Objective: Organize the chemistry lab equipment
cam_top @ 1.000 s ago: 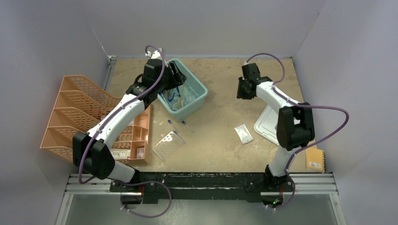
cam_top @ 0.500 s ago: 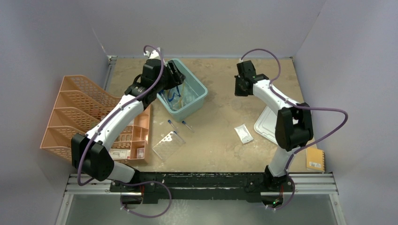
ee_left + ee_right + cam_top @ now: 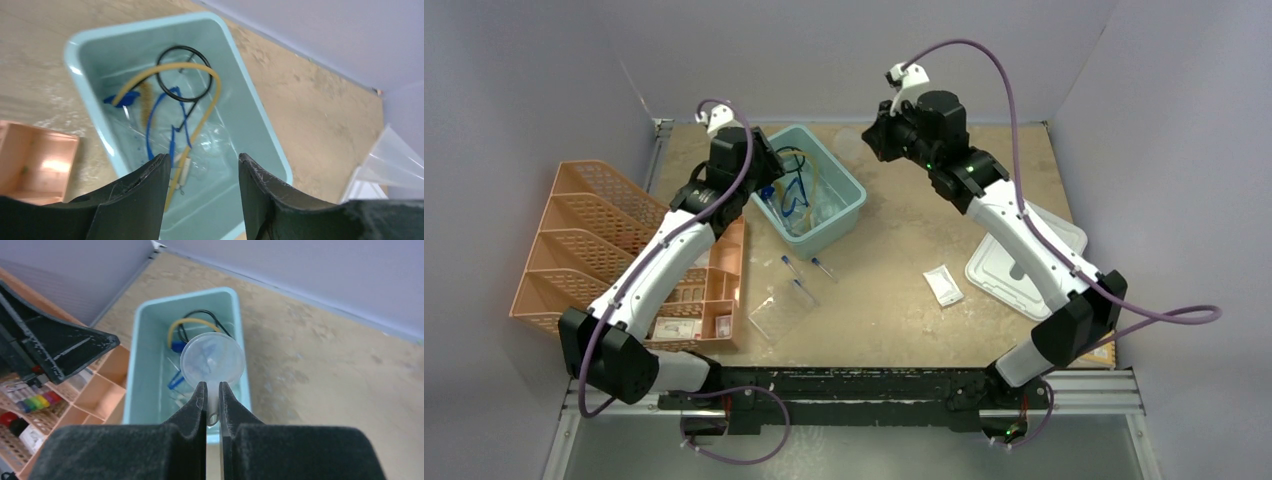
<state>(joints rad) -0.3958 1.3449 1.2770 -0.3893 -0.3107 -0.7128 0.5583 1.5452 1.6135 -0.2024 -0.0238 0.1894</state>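
Note:
A teal bin (image 3: 849,203) holds a black wire ring (image 3: 182,75), amber tubing (image 3: 207,105), blue-framed glasses (image 3: 152,122) and a bristle brush (image 3: 146,100). My left gripper (image 3: 202,157) is open and empty, hanging above the bin's left side (image 3: 769,170). My right gripper (image 3: 212,385) is shut on the stem of a clear plastic funnel (image 3: 212,360), held in the air just right of the bin's far end (image 3: 852,147). Three blue-capped tubes (image 3: 802,270) lie on the table near a clear rack (image 3: 782,310).
An orange mesh organizer (image 3: 589,240) with a compartment tray (image 3: 709,300) stands at the left. A pale grey lid (image 3: 1024,262) lies at the right, a small white packet (image 3: 943,285) beside it, and a yellow notebook (image 3: 1094,340) at the right front.
My right arm has risen and swung left toward the bin, carrying the funnel. My left gripper has drawn back to the left, off the bin's middle.

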